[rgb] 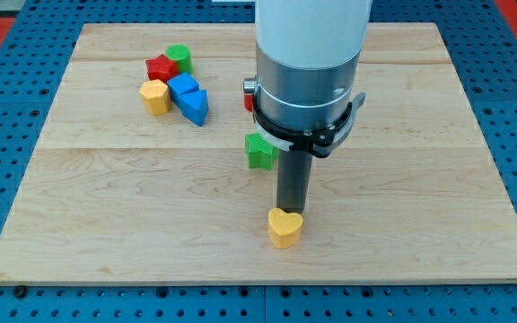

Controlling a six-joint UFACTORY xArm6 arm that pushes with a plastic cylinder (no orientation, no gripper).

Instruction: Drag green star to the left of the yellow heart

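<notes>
Looking at mid-frame, you'll find the green plastic star (260, 151) just left of the dark rod, above the yellow plastic heart (284, 227). My tip (290, 213) sits hidden behind the heart's top edge; there's no claw, so nothing grips. The star likely needs pushing down-left.

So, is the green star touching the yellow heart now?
Apart. The camera view shows bare wood between the green star and the yellow heart, which lies lower.
</notes>
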